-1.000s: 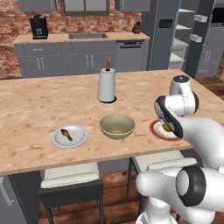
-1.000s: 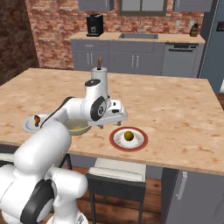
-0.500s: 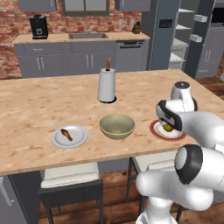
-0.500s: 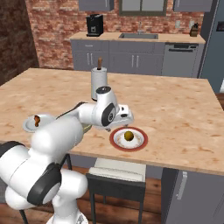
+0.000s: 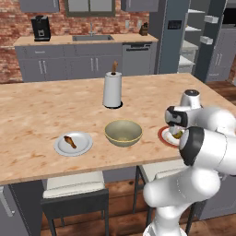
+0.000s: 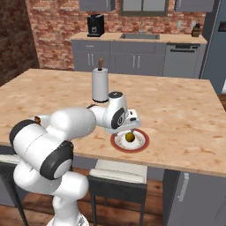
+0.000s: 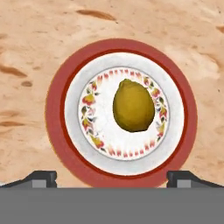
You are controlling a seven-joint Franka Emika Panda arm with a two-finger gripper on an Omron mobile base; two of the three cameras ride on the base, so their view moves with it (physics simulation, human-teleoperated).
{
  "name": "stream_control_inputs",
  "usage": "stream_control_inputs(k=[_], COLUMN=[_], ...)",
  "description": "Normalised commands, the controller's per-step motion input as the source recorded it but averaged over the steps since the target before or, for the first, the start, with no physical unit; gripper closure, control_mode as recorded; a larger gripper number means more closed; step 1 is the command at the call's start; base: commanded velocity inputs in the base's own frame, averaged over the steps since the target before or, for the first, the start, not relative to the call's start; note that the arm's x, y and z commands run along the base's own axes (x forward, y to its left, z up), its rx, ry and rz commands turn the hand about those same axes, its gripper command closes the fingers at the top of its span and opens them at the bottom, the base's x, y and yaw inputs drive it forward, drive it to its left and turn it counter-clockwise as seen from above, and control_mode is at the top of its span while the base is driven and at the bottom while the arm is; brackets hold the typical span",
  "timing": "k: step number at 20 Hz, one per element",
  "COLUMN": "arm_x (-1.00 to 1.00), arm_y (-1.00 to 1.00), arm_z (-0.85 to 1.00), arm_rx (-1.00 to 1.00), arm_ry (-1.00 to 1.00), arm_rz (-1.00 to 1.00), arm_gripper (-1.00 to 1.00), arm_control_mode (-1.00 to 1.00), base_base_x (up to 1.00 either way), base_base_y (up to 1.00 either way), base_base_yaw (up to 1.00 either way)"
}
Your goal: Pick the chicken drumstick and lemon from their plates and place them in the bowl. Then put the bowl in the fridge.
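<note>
The lemon (image 7: pixel 133 106) lies on the white plate with a red rim (image 7: pixel 54 118), right of center. My gripper (image 7: pixel 113 179) hangs open straight above this plate, its fingertips (image 7: pixel 43 177) spread wider than the lemon and holding nothing. From the right base, the gripper (image 6: pixel 130 129) sits just over the lemon (image 6: pixel 129 137). The olive-yellow bowl (image 5: pixel 123 132) stands left of the red-rimmed plate (image 5: pixel 163 136). Further left, the chicken drumstick (image 5: pixel 70 141) rests on the grey-white plate (image 5: pixel 85 147). The dark fridge (image 5: pixel 170 41) stands at the back right, its door open.
A paper towel holder (image 5: pixel 112 90) stands behind the bowl on the wooden island counter (image 5: pixel 37 115). Stools (image 5: pixel 76 189) are tucked under the near edge. A coffee machine (image 5: pixel 40 27) and sink sit on the far grey cabinets.
The hand has shifted sideways and down until it hangs over the lemon on the red-rimmed plate. The jaws stayed open. Nothing on the counter moved.
</note>
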Motion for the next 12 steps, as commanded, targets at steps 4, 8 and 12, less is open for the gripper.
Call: stream_control_inputs(k=[4,8,12], arm_x=[0.29,0.23,0.30], arm_y=[-0.13,-0.02,0.00], arm_z=[-0.23,-0.27,-0.28], arm_rx=[0.09,0.03,0.00], arm_ry=[0.04,0.01,0.06], arm_rz=[0.09,0.03,0.00], arm_gripper=[-1.00,-1.00,-1.00], arm_control_mode=[-1.00,-1.00,-1.00], base_base_x=[0.00,0.00,0.00], base_base_y=[0.00,0.00,0.00], base_base_yaw=[0.00,0.00,0.00])
